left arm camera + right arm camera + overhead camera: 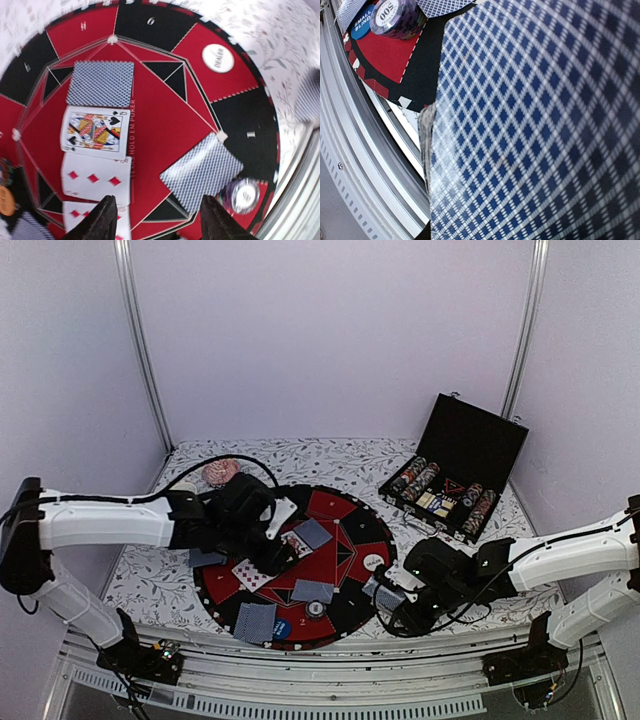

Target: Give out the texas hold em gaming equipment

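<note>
A round red-and-black poker mat (340, 555) lies mid-table. Face-down grey-blue cards (312, 533) and face-up cards (250, 574) lie on it. My left gripper (276, 542) hovers open and empty over the mat's centre. In the left wrist view its gripper (160, 225) is above a face-down card (204, 171), a queen of spades (95, 131), a diamonds card (95, 177), a striped chip (241, 196) and the white dealer disc (218, 57). My right gripper (388, 597) is at the mat's right rim, shut on a deck of cards (535, 130) that hides its fingers.
An open black case (455, 475) with rows of poker chips stands at the back right. A pink patterned bowl (220, 473) sits at the back left. A purple chip stack (395, 17) and a blue small-blind disc (362, 27) lie near the metal front rail (350, 150).
</note>
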You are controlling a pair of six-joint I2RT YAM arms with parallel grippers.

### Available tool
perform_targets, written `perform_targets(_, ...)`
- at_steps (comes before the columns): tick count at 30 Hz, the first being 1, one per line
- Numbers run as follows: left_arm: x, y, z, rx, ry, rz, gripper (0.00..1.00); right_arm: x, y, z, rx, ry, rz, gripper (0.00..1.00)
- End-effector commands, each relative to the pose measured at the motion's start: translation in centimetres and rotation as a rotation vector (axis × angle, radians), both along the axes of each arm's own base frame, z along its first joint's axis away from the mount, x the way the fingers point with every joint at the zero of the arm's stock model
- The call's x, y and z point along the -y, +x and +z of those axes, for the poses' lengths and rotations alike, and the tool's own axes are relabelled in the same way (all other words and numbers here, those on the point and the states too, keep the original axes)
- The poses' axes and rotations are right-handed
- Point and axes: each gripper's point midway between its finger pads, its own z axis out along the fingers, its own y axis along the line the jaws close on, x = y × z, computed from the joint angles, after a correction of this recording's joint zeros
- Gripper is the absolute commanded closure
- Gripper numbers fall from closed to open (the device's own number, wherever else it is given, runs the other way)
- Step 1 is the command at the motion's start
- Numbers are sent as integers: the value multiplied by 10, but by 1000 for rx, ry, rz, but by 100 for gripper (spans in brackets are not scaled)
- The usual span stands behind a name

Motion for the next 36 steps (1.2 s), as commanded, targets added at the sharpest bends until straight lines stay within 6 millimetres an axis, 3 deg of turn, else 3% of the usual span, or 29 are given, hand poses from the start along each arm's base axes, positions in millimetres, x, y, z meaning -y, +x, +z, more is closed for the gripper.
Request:
perform_targets(1, -15, -32, 2, 287, 128, -389, 41, -4, -1, 8, 19, 40, 19, 63)
perform_targets(4, -16, -52, 3, 488, 88, -610, 38, -5, -1, 9, 24, 46, 20, 63)
perform_targets(7, -15, -74, -7, 577, 43, -777, 36, -5, 0, 9, 27, 47, 20, 63)
perform_targets(14, -5, -69, -52, 515, 208, -833, 44, -5, -2, 9, 23, 48, 25, 63)
perform_targets(17, 5, -59, -52, 549, 221, -806, 47, -5, -1, 9, 26, 46, 21, 63)
perform_targets(22, 21, -65, -46, 547, 158, -856, 47, -5, 0, 11, 30, 51, 18, 63)
perform_targets(29, 20, -62, -67, 494, 226, -881, 52, -5, 0, 11, 30, 50, 20, 63)
perform_targets(36, 18, -60, -72, 494, 260, -918, 54, -5, -1, 11, 28, 52, 18, 63)
